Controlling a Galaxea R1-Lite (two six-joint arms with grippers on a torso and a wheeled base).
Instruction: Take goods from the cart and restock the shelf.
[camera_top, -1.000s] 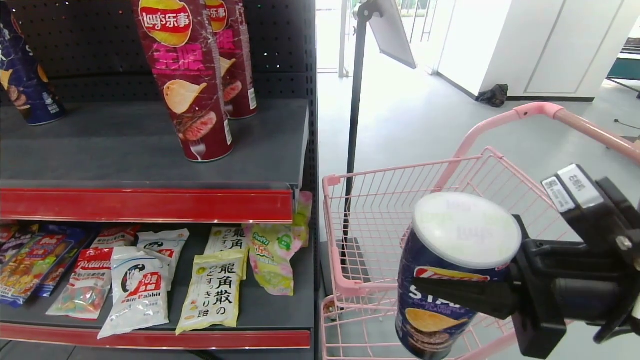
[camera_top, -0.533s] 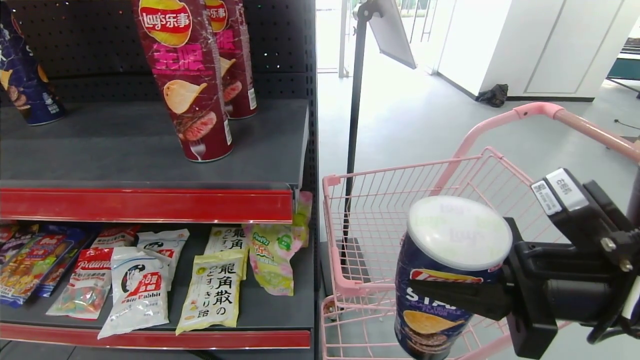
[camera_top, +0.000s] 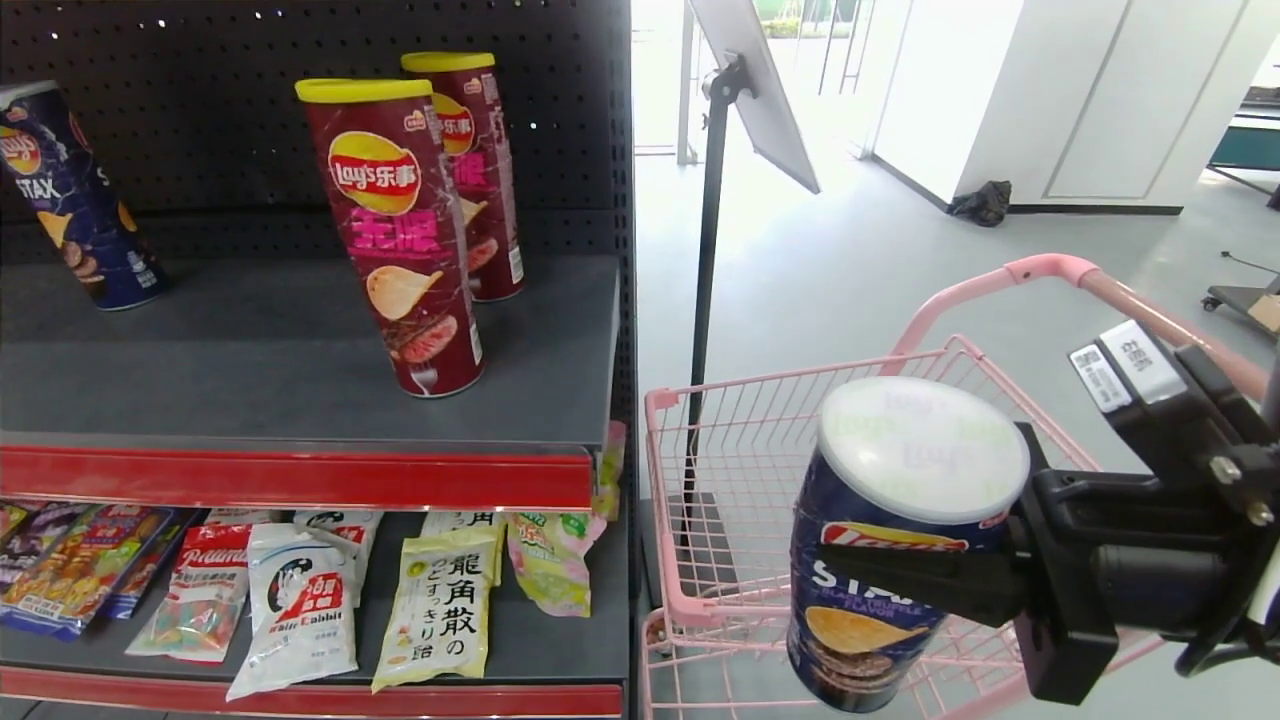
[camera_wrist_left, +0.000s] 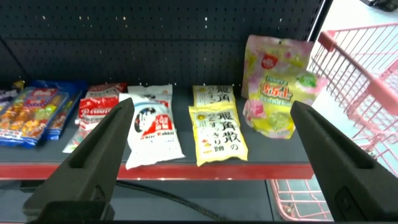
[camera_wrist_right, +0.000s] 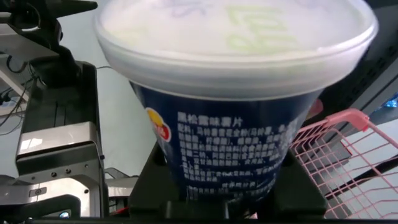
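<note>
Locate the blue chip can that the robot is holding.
Head view, right side: the blue chip can is held upright by the right gripper over the pink cart, right of the shelf.

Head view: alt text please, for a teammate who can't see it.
The right gripper grips a dark blue chip can lid up over the pink cart. Left of it, the upper shelf carries two red chip cans and another blue can; snack bags lie on the shelf below.
</note>
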